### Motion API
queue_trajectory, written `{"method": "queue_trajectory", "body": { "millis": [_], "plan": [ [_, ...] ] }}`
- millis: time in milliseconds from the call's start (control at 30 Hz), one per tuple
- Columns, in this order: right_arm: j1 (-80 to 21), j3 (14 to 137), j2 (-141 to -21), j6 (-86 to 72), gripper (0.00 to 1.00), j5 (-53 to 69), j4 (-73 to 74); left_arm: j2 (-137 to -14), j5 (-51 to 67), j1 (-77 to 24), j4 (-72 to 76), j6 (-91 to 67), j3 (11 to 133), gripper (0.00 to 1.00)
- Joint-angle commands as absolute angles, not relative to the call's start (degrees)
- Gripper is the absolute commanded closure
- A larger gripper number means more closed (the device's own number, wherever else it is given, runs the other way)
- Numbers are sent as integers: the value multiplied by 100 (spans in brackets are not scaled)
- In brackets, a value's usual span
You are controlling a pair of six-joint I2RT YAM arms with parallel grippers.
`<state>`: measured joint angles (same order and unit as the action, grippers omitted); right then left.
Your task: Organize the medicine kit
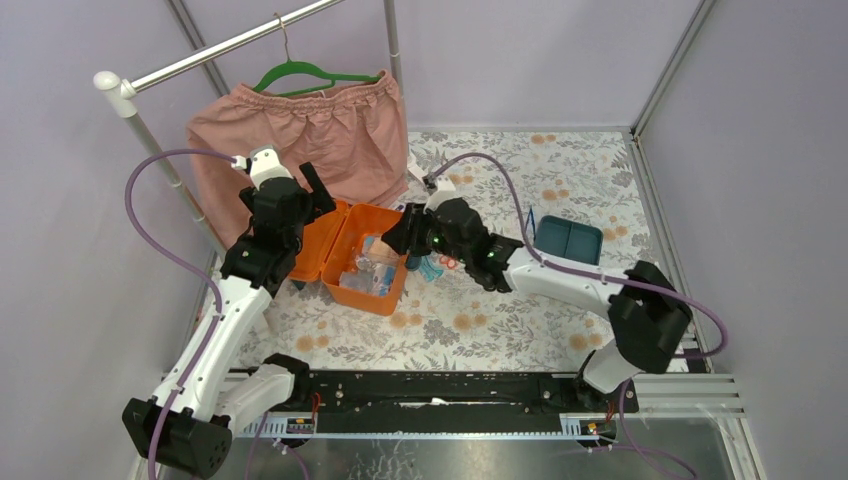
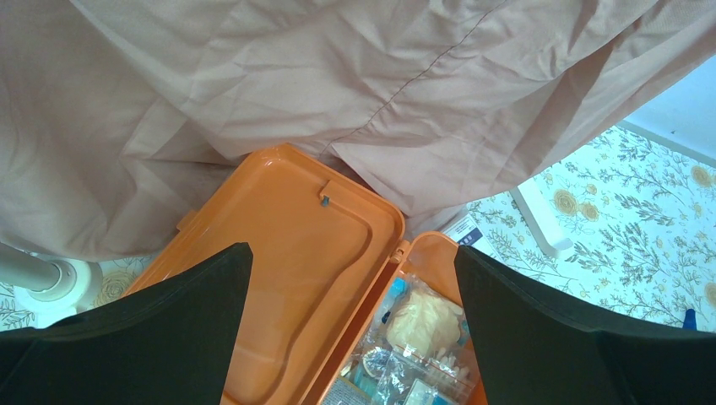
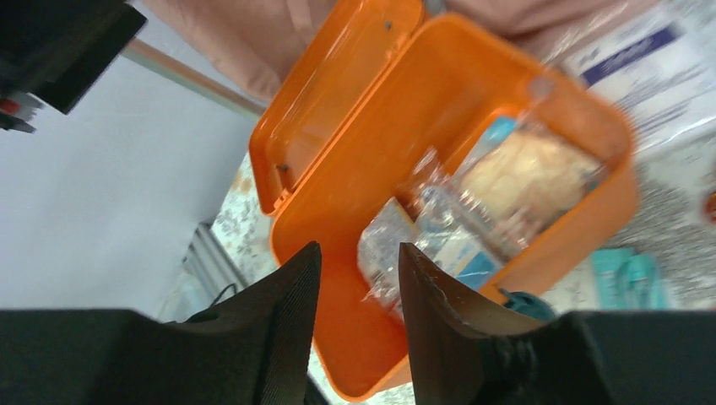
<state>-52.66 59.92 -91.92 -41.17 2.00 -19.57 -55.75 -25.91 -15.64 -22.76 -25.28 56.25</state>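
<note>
Top external view first: the medicine kit (image 1: 352, 262) sits on the floral tablecloth (image 1: 520, 320) left of the middle, just in front of a pink garment (image 1: 300, 140). The garment hangs from a green hanger (image 1: 310, 72) on a metal rail (image 1: 230, 45). The kit is an orange box with its lid (image 1: 318, 240) thrown back to the left, against the garment's cloth. Inside the box lie clear packets (image 1: 368, 272) of supplies; the wrist cameras show one holding a pale yellowish wad. The dark teal insert tray (image 1: 568, 240) lies well apart from the box, off to the right on the table.

The left gripper (image 1: 290, 185) hangs over the open lid with its fingers spread wide and nothing between them. Its own camera looks down through the gap at the inside of the lid and the hinge side of the box.

The right gripper (image 1: 398, 236) reaches in from the right and hovers at the right rim of the box. Its fingers (image 3: 287, 321) stand a little apart with a narrow gap, and nothing is pinched there. Just right of the box lie a few small teal items (image 1: 430, 268), too small to make out. A white printed packet (image 3: 625, 59) with blue lettering lies by the box's far corner, near the garment's hem.
</note>
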Motion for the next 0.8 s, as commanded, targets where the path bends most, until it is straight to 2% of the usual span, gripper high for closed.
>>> {"method": "queue_trajectory", "body": {
  "millis": [0, 167, 400, 767],
  "plan": [
    [-5080, 6268, -8407, -2712, 50, -674, -1305, -5563, -2597, -1530, -2129, -2584, 5590, 1],
    [-4654, 6049, -7826, -2014, 41, -1212, -728, -5577, -2589, -1529, -2131, -2588, 5590, 1],
    [-3755, 5686, -7244, -1916, 38, -1276, -95, -5663, -2527, -1531, -2118, -2602, 5590, 1],
    [-2944, 5788, -7362, -2307, 35, -1472, 1191, -5699, -2453, -1529, -2093, -2610, 5590, 1]
  ]
}}
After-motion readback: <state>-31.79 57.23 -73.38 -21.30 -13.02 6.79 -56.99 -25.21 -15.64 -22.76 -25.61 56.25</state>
